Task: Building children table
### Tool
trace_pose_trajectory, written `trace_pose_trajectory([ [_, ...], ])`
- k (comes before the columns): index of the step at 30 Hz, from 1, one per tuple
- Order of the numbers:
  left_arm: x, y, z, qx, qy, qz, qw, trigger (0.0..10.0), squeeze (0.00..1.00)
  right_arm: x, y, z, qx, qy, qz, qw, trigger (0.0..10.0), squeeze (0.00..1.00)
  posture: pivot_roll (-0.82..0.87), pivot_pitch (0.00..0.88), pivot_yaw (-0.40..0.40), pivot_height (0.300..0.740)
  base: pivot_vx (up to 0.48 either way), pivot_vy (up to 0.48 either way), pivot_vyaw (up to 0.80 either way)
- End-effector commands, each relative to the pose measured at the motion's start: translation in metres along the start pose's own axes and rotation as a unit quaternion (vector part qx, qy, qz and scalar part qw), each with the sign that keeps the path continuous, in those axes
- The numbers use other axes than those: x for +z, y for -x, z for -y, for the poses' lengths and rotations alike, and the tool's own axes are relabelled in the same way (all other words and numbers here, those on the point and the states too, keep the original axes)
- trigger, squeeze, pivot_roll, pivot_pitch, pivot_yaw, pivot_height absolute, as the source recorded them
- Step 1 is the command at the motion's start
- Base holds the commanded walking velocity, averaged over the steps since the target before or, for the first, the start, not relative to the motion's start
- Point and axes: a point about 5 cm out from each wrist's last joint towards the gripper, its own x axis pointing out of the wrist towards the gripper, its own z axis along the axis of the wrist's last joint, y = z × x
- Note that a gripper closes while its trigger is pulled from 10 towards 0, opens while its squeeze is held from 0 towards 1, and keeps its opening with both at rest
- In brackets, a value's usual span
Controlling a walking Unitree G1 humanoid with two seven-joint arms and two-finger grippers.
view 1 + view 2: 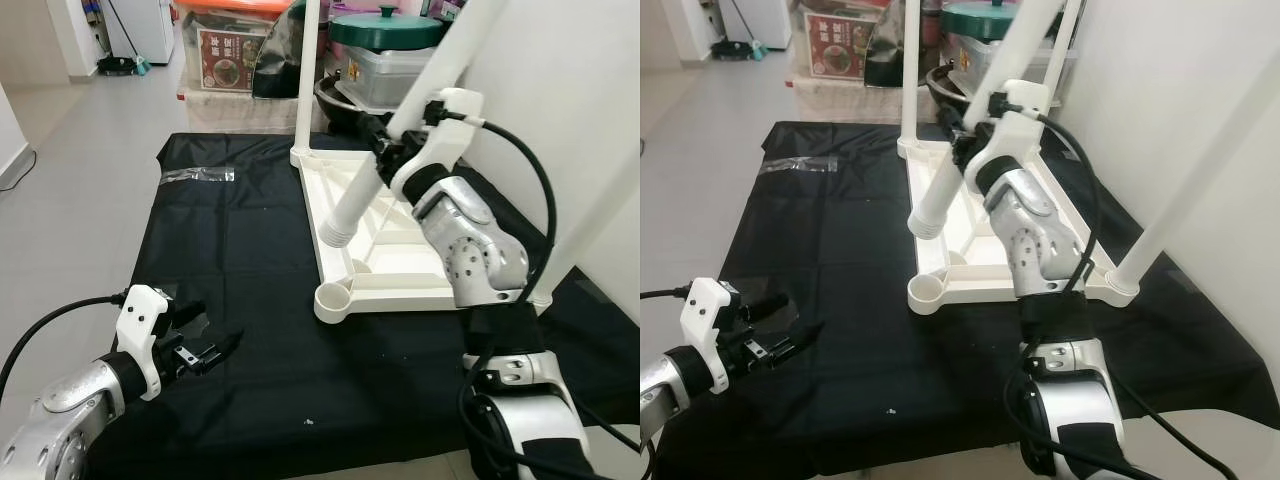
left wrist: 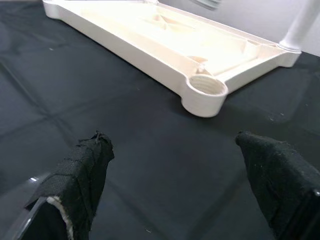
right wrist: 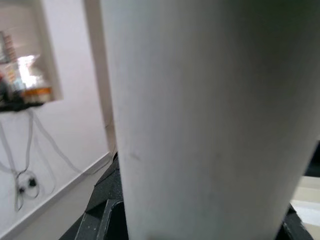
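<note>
Held stiff, light, smooth table leg (image 1: 372,170) mid-shaft in right pincer (image 1: 385,150) — slippery-looking; left pincer (image 1: 205,352) apart — idle.

A black cloth (image 1: 250,300) covers a table (image 1: 80,130) and serves as the work surface; pale grey tiles show beyond its far and left edges. Creases run across the cloth. A white plastic tabletop (image 1: 400,270) lies upside down directly on the cloth, right of centre, its ribbed underside facing up. A round threaded socket (image 1: 335,298) at its near left corner stands empty. Upright white legs (image 1: 308,70) rise from other corners. A strip of clear tape lies flat on the cloth near its far left corner, well apart from the tabletop. A small white speck (image 1: 308,422) rests near the cloth's front edge.
</note>
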Motion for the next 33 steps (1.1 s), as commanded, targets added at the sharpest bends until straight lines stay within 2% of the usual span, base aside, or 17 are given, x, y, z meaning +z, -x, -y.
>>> trace_pose_trajectory([
  [1,-0.002,0.000,0.005,-0.004,0.005,-0.007,1.000,10.0,0.00,-0.005,0.001,0.001,0.004,0.015,-0.002,1.000,0.0,0.00,0.12,0.000,-0.114,0.740,0.000,0.000,0.00],
  [15,-0.006,-0.002,0.012,-0.005,0.013,-0.012,1.000,10.0,0.00,-0.019,0.008,-0.003,0.053,0.061,-0.013,0.997,0.0,0.00,0.11,0.000,-0.109,0.740,0.000,0.000,0.00],
  [19,-0.009,-0.001,0.015,-0.006,0.018,-0.015,1.000,10.0,0.00,-0.030,0.018,-0.012,0.120,0.083,-0.035,0.989,0.0,0.00,0.11,0.000,-0.113,0.740,0.000,0.000,0.00],
  [20,-0.009,-0.001,0.015,-0.006,0.018,-0.015,1.000,10.0,0.00,-0.030,0.018,-0.012,0.120,0.083,-0.035,0.989,0.0,0.00,0.11,0.000,-0.113,0.740,0.000,0.000,0.00],
  [24,-0.008,0.000,0.016,-0.007,0.021,-0.015,1.000,10.0,0.00,-0.040,0.025,-0.018,0.180,0.103,-0.052,0.977,0.0,0.00,0.11,0.000,-0.114,0.740,0.000,0.000,0.00],
  [26,-0.008,-0.001,0.016,-0.007,0.021,-0.014,1.000,10.0,0.00,-0.043,0.026,-0.018,0.193,0.107,-0.058,0.974,0.0,0.00,0.11,0.000,-0.116,0.740,0.000,0.000,0.00],
  [27,-0.008,-0.001,0.017,-0.008,0.022,-0.014,1.000,10.0,0.00,-0.053,0.026,-0.012,0.202,0.122,-0.079,0.969,0.0,0.00,0.11,0.000,-0.120,0.740,0.000,0.000,0.00],
  [30,-0.008,-0.001,0.018,-0.009,0.023,-0.013,1.000,10.0,0.00,-0.057,0.024,-0.007,0.198,0.131,-0.093,0.967,0.0,0.00,0.12,0.000,-0.122,0.740,0.000,0.000,0.00],
  [32,-0.009,-0.002,0.019,-0.008,0.023,-0.013,1.000,10.0,0.00,-0.058,0.021,-0.003,0.191,0.120,-0.103,0.969,0.0,0.00,0.12,0.000,-0.126,0.740,0.000,0.000,0.00],
  [33,-0.009,-0.002,0.019,-0.008,0.024,-0.012,1.000,10.0,0.00,-0.057,0.021,-0.004,0.207,0.116,-0.100,0.966,0.0,0.00,0.12,0.000,-0.126,0.740,0.000,0.000,0.00],
])
